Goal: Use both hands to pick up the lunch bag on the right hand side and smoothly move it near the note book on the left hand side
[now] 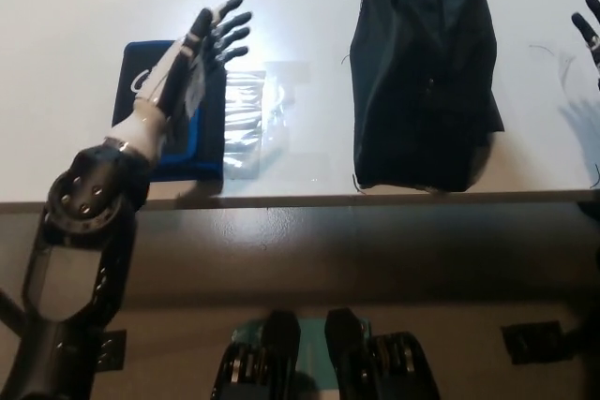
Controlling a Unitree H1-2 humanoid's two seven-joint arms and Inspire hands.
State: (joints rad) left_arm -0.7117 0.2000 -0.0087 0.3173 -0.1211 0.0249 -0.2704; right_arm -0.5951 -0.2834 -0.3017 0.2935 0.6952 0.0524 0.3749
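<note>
The dark lunch bag lies on the white table right of centre, its top running off the picture's upper edge. A black notebook with a blue border rests at the left, partly covered by my left arm. My white left hand hovers above the notebook's upper right corner, open with fingers spread, well left of the bag. Only the fingertips of my black right hand show at the right edge, spread apart, to the right of the bag and not touching it.
A clear plastic sheet lies just right of the notebook, between it and the bag. The table's front edge runs across the middle of the picture, with a darker ledge below it.
</note>
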